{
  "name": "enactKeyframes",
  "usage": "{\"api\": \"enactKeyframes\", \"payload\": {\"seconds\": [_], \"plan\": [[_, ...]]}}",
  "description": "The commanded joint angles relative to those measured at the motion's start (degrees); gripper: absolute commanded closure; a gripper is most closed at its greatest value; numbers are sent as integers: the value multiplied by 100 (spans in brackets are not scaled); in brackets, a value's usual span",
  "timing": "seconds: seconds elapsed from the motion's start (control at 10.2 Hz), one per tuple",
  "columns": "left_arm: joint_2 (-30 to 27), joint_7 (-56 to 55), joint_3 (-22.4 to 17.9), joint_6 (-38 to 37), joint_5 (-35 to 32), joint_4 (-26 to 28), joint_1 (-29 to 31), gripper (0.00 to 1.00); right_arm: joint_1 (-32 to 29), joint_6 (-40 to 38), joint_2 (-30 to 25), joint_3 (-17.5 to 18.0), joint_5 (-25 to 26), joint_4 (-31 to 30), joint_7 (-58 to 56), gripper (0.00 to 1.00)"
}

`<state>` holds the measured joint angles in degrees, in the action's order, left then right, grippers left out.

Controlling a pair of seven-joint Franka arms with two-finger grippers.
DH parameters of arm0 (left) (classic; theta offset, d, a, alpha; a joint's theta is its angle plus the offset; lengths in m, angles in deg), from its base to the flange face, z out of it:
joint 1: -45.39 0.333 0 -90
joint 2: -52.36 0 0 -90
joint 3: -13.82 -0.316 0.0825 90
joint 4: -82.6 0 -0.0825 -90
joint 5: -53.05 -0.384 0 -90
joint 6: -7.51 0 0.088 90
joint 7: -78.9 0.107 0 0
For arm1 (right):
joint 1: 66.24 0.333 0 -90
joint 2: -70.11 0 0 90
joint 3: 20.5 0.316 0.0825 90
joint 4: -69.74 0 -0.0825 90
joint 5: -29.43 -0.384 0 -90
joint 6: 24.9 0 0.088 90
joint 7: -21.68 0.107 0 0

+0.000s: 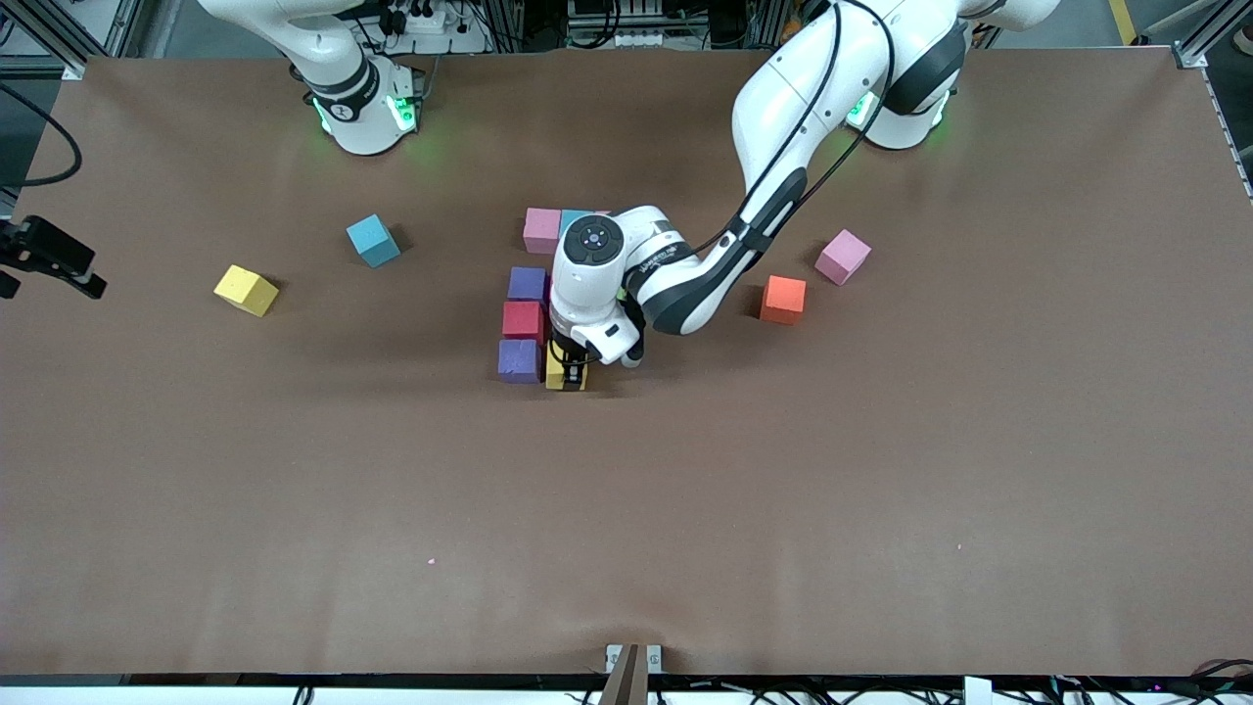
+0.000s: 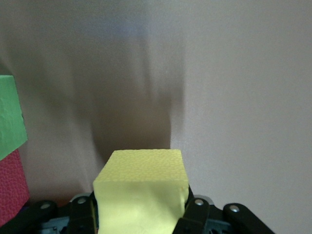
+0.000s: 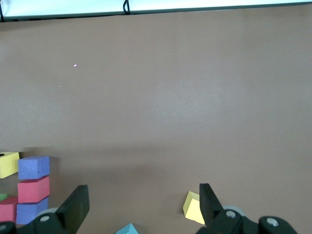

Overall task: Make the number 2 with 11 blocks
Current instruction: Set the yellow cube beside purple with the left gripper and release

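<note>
Front view shows you the left gripper (image 1: 567,370) clamped on a yellow block (image 1: 565,376), low at the table, just beside the nearest purple block (image 1: 519,359) of the number 2 (image 1: 530,294). That part-built figure sits mid-table: pink and light blue cubes farthest from the front camera, then purple, red, purple in 1 column. Your right gripper (image 3: 144,204) waits with its fingers spread wide, over the table at its side edge. 4 loose blocks (image 1: 843,257) lie apart, 2 toward each arm's end.
</note>
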<state>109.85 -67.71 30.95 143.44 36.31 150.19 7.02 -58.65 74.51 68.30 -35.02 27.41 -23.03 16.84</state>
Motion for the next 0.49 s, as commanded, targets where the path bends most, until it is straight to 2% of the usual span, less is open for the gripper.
{"api": "enactKeyframes", "payload": {"seconds": [0.0, 0.39], "plan": [[104, -96, -105, 65, 128, -158, -153, 79, -126, -150, 58, 46, 61, 163, -17, 0], [166, -96, -131, 126, 128, -158, -241, 79, -153, -352, 23, 63, 61, 347, -43, 0]]}}
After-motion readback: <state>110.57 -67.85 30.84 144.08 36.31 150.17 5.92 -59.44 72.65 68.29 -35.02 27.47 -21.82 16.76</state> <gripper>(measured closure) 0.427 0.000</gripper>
